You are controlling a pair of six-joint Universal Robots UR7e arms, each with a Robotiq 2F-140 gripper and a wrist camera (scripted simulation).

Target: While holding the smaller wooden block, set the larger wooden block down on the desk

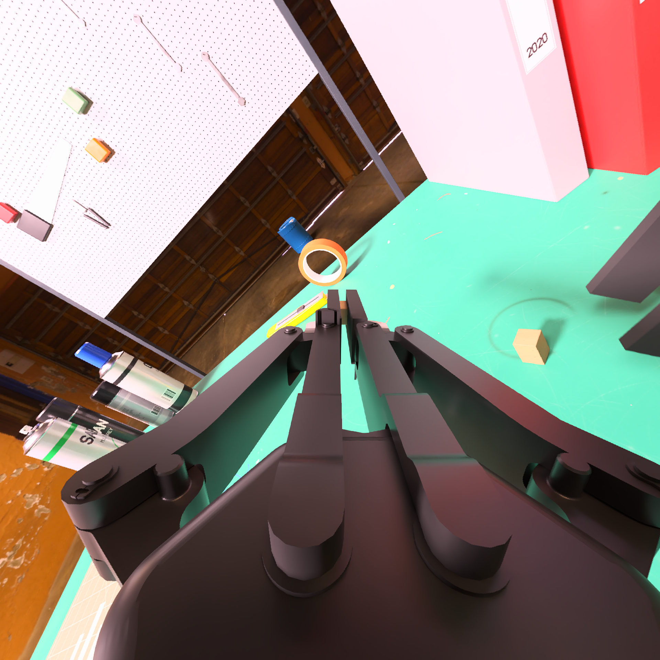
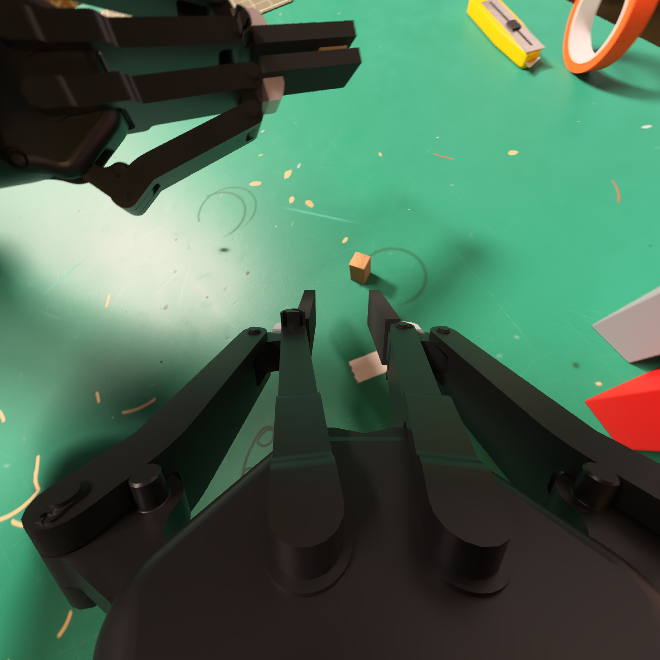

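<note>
Wooden smaller block (image 1: 343,311) pinched in left gripper (image 1: 342,298); right gripper (image 2: 341,299) parted, empty

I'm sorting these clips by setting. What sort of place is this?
Probably a workshop bench: a white pegboard hung with wrenches, spray cans beside a scuffed green desk mat, plus an orange tape roll and yellow utility knife.

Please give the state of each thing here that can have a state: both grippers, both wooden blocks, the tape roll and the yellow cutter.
left gripper: shut on the smaller wooden block.
right gripper: open, empty, above the desk.
larger wooden block: resting on the desk, free.
orange tape roll: standing on edge.
yellow cutter: lying flat; blade not visible.
</note>
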